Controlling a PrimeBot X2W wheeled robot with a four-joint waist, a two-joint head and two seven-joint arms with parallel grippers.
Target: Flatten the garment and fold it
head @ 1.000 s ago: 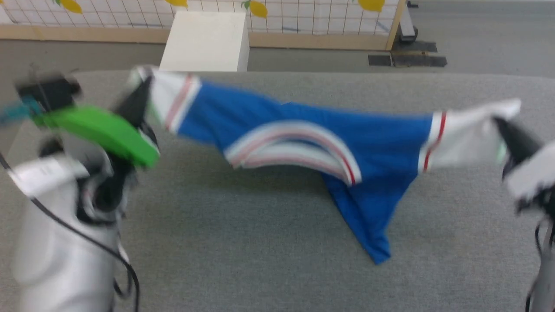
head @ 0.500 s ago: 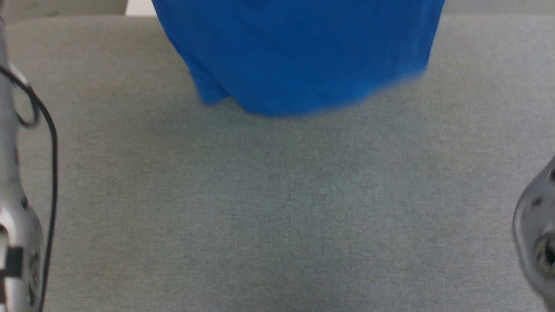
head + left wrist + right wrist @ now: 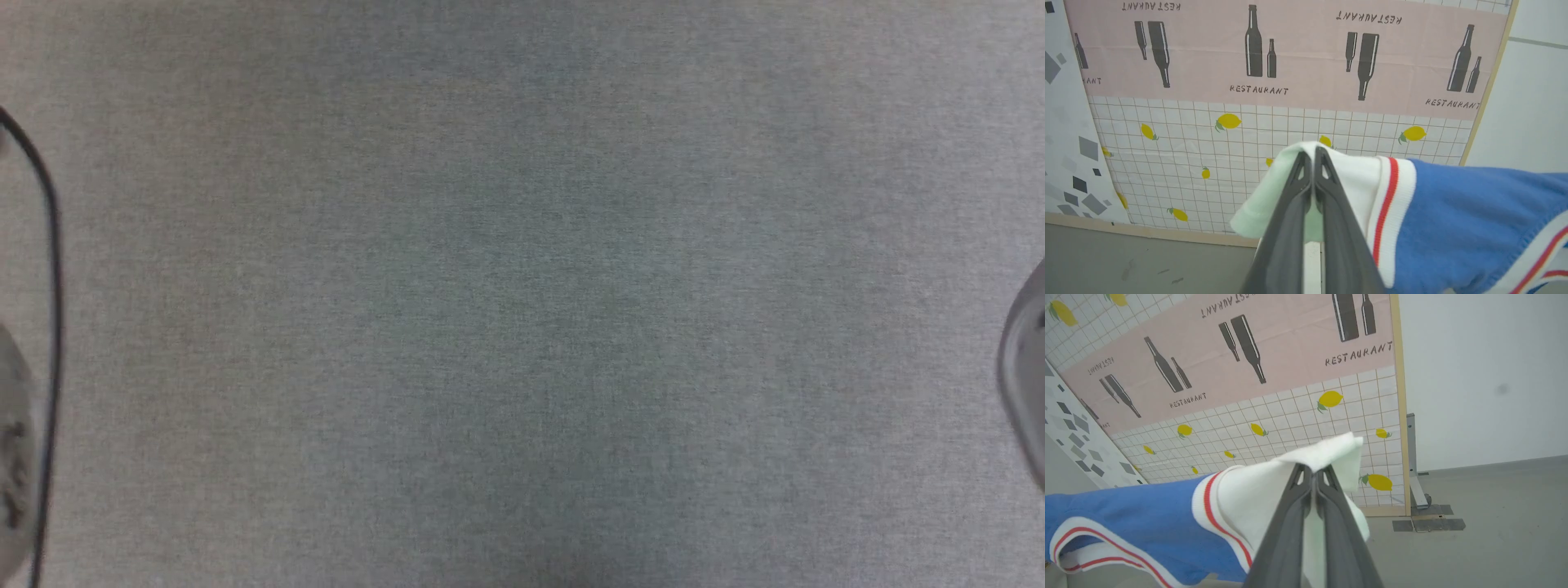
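Head view: the desk [image 3: 522, 294] has a plain grey woven covering. A black cable [image 3: 54, 269] runs down the left edge of the frame. A blurred pale arm part [image 3: 11, 441] sits at the lower left edge, and another pale arm part [image 3: 1027, 367] at the right edge.

Left wrist view: the left gripper [image 3: 1313, 157] rises from bottom centre. Its fingers are pressed together with no gap at the tips, clamped on the white sleeve [image 3: 1359, 179] of the garment [image 3: 1453, 220]. The sleeve cloth wraps over the fingertips. A red-and-white striped band runs just right of the fingers, and the blue body runs off to the right edge of the frame, lifted in the air. Behind stands a panel [image 3: 1290, 53] with a pink band of bottle silhouettes and the word RESTAURANT above a white grid with lemons. A grey-speckled panel [image 3: 1069, 163] is at the left, a white wall [image 3: 1535, 102] at the right, and grey floor [image 3: 1126, 261] at lower left.

Right wrist view: the right gripper [image 3: 1313, 473] is also closed tight, pinching the other white sleeve [image 3: 1249, 494], whose corner sticks up past the tips. The garment [image 3: 1126, 514] runs to the lower left of the frame, blue with striped trim, held aloft. The same panel [image 3: 1249, 375] fills the upper left. The white wall [image 3: 1474, 375] is upper right, the grey floor [image 3: 1474, 547] lower right, and a metal stand foot [image 3: 1414, 477] sits by the panel's edge.
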